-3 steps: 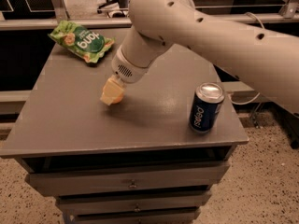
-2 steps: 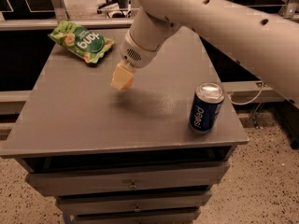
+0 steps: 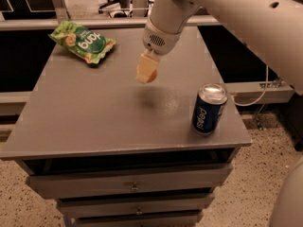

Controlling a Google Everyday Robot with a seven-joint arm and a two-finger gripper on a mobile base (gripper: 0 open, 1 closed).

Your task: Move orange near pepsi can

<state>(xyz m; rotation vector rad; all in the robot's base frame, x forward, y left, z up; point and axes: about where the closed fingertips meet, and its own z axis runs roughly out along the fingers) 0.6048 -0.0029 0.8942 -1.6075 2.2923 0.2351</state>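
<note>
My gripper (image 3: 146, 72) hangs from the white arm above the middle of the grey table (image 3: 94, 122), lifted off the surface with its shadow below it. Its cream fingers are shut on the orange (image 3: 150, 76), which shows only as an orange patch between the fingertips. The pepsi can (image 3: 209, 109) stands upright near the table's front right corner, dark blue with white lettering and a silver top. The gripper is to the left of the can and further back, well apart from it.
A green snack bag (image 3: 83, 42) lies at the back left of the table. Drawers (image 3: 135, 187) sit under the tabletop. A white cable (image 3: 258, 96) and a ledge are off the right edge.
The gripper has risen off the tabletop with the orange and shifted slightly to the right. The can and the bag have not moved.
</note>
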